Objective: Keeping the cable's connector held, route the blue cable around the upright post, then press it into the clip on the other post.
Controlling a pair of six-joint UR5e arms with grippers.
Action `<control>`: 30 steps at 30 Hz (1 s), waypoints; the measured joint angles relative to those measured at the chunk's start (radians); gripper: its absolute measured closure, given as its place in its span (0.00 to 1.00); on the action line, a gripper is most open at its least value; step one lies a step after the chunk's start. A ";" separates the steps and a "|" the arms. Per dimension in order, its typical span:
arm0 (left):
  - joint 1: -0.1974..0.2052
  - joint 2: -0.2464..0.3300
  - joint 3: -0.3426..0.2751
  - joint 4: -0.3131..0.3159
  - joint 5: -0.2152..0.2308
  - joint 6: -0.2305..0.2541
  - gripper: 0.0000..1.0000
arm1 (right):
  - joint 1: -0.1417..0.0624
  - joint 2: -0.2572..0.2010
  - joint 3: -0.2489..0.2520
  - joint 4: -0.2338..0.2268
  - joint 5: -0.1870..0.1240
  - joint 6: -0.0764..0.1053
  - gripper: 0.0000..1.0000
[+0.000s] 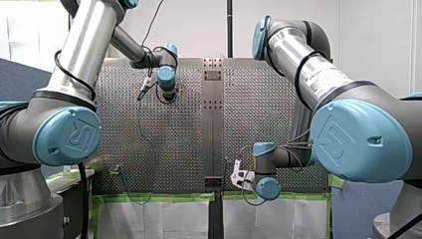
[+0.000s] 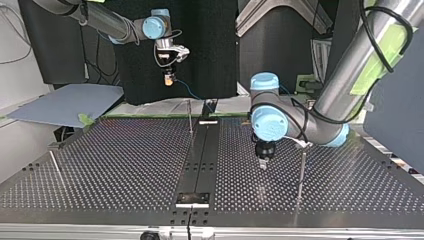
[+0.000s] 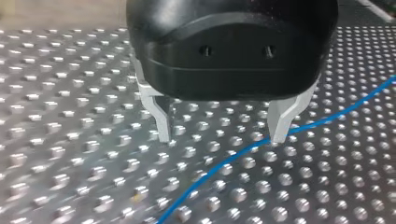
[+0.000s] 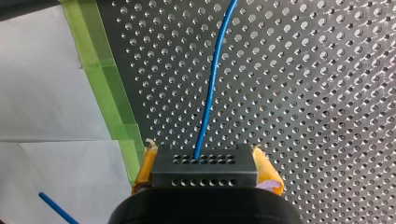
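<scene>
Cable (image 4: 210, 84), thin, smooth and blue, leaves the dark grey connector (image 4: 204, 169) in the right wrist view. It runs almost straight toward twelve to one o'clock over the perforated bench (image 4: 303, 93), its long axis in line with the end effector. The connector is a small block with rows of holes on its face. It is clamped between the yellow pads (image 4: 268, 171) of my right end effector (image 2: 170, 78), which is closed on it.

In the top view this end effector hangs raised at eleven o'clock, over the bench edge farthest from that camera, and the cable drops from it toward four o'clock. Green tape (image 4: 105, 84) lines that edge.

Across the top view, a slanted rod (image 2: 55, 167) stands at eight o'clock, an upright post (image 2: 190, 117) near the centre and a second post (image 2: 302, 170) at four o'clock, with bare bench between them. My left end effector (image 2: 262, 162) hovers near the second post, its metal fingers (image 3: 161, 123) spread wide and holding nothing. In the left wrist view the cable crosses from seven to two o'clock, right by one fingertip.
</scene>
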 joint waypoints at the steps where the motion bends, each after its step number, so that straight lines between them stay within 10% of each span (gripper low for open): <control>1: -0.001 -0.008 0.001 0.003 -0.003 0.003 0.02 | 0.000 0.000 0.000 0.000 0.000 0.000 1.00; 30: -0.012 -0.104 0.002 0.025 -0.090 0.074 0.02 | 0.003 0.000 0.001 0.000 0.000 0.002 1.00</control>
